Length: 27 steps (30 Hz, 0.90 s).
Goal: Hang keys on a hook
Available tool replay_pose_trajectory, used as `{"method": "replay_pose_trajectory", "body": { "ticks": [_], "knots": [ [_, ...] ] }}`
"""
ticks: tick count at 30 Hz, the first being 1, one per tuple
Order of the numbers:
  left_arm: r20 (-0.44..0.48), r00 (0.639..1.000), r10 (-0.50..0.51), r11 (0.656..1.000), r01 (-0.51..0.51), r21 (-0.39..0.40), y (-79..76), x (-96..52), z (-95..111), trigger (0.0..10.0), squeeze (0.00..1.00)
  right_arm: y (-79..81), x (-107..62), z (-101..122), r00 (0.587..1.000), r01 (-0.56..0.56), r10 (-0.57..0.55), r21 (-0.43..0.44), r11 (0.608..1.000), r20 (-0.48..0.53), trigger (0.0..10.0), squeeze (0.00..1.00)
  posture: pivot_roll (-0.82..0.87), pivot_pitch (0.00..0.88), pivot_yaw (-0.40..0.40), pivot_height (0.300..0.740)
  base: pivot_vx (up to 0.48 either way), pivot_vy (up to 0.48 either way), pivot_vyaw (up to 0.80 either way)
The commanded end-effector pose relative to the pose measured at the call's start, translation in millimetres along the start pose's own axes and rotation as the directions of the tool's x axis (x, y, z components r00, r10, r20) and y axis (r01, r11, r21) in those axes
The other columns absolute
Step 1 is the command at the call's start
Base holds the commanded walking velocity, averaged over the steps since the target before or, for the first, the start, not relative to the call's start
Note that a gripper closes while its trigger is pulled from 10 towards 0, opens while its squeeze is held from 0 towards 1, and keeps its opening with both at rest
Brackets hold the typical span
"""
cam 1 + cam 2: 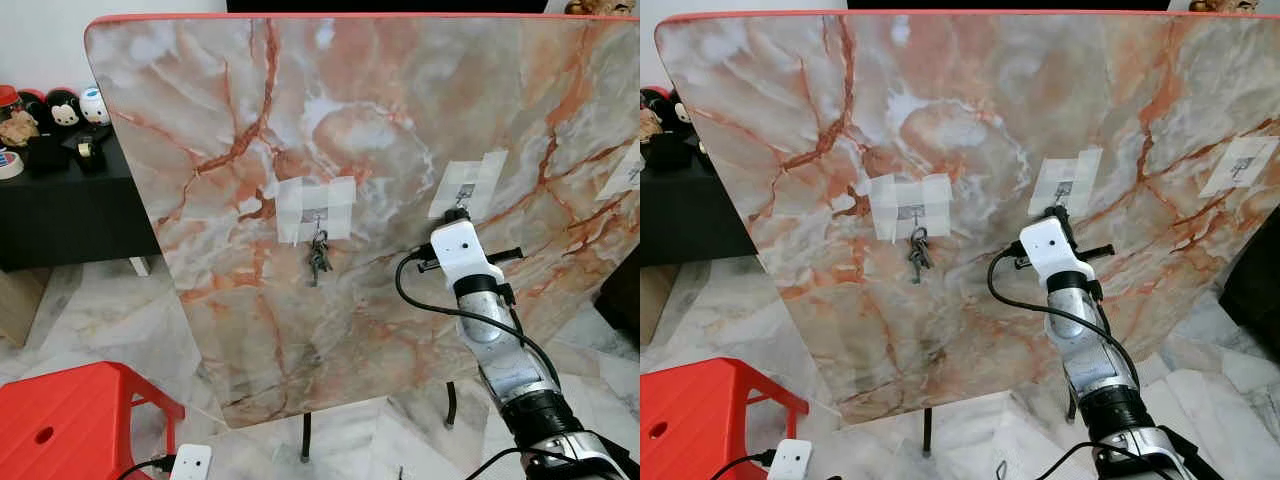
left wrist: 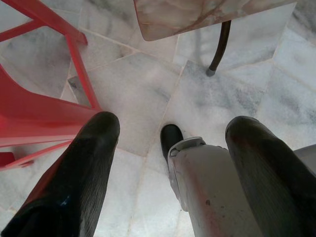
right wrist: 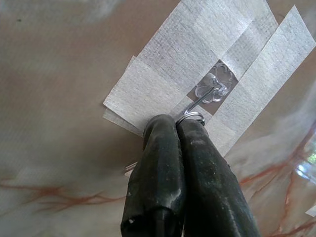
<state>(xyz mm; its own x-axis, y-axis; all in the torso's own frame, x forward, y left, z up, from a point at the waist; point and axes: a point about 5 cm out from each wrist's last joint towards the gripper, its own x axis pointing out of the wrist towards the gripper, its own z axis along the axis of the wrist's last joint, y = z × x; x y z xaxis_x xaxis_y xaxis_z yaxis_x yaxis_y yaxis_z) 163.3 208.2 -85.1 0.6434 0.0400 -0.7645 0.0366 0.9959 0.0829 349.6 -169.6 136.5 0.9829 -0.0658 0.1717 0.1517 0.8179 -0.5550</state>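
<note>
While right hand (image 3: 183, 129) pinches key ring (image 3: 193, 117) at taped hook (image 3: 213, 89), left hand (image 2: 173, 148) hangs spread.

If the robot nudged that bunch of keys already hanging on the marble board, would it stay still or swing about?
The keys would probably swing and jingle: they dangle loosely from a small hook. They look like thin metal, so stiff pieces but a floppy bunch. The hook seems held by tape only, so a hard push might pull it loose.
</note>
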Motion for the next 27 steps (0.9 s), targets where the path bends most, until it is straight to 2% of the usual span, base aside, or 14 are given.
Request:
{"method": "replay_pose_trajectory", "body": {
  "ticks": [1, 26, 27],
  "knots": [
    [-0.002, 1.0, -0.005, 1.0, 0.005, -0.002, -2.3, 0.1, -0.7, 10.0, 0.0, -2.9, 4.0, 2.1, 1.0, -0.008, 0.008, -0.019, 1.0, 0.002, 10.0, 0.0, 0.02, 0.016, -0.072, 0.74, 0.0, 0.0, 0.0],
    [-0.006, 1.0, -0.001, 1.0, 0.001, 0.002, -1.0, -0.2, -1.5, 10.0, 0.0, 4.3, 2.5, -2.2, 0.997, -0.071, 0.071, 0.0, 0.997, -0.03, 10.0, 0.0, 0.02, 0.018, -0.071, 0.74, 0.0, 0.0, 0.0],
    [-0.006, 1.0, 0.0, 1.0, 0.0, 0.003, -1.1, -0.3, -1.5, 10.0, 0.0, 4.1, 2.2, -2.1, 0.997, -0.07, 0.07, 0.004, 0.998, -0.027, 10.0, 0.36, 0.02, 0.018, -0.071, 0.74, 0.0, 0.0, 0.0]
  ]
}}
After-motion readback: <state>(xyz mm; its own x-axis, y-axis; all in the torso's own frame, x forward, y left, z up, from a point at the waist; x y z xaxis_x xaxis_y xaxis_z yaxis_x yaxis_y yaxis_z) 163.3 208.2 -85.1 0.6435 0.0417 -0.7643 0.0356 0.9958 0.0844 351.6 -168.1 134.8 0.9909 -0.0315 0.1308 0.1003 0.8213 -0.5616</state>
